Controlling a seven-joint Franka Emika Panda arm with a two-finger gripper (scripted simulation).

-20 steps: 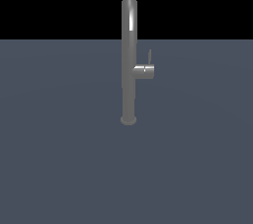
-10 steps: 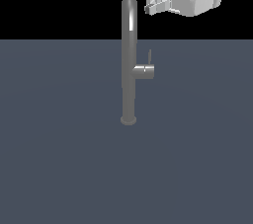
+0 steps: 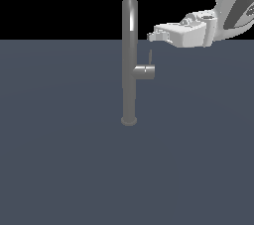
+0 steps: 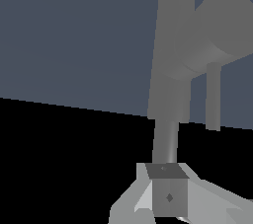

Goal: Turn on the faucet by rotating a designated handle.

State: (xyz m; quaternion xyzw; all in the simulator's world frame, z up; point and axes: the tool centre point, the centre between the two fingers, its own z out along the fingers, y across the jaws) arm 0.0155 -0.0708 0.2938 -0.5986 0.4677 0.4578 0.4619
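The faucet (image 3: pixel 129 60) is a tall slim grey pipe with an arched top, standing upright on a small round base flange. A short stub (image 3: pixel 145 72) juts toward the exterior view's right. The handle (image 3: pixel 150 56), a thin grey rod, points up from the stub's end. My gripper (image 3: pixel 151 36) lies level, fingertips just above the handle's tip and right of the pipe, touching nothing. It looks shut and empty. In the wrist view the fingers (image 4: pixel 168 196) sit together, with the pipe (image 4: pixel 174 45), the stub (image 4: pixel 217 25) and the handle (image 4: pixel 213 94) beyond them.
The faucet stands on a flat dark grey-blue surface (image 3: pixel 64 159) that fills the lower part of the exterior view. My white arm (image 3: pixel 233 1) enters from the upper right corner. The background above the surface is black.
My gripper has come down from the top edge and moved slightly toward the exterior view's right, ending just above the handle. The faucet and handle have not moved.
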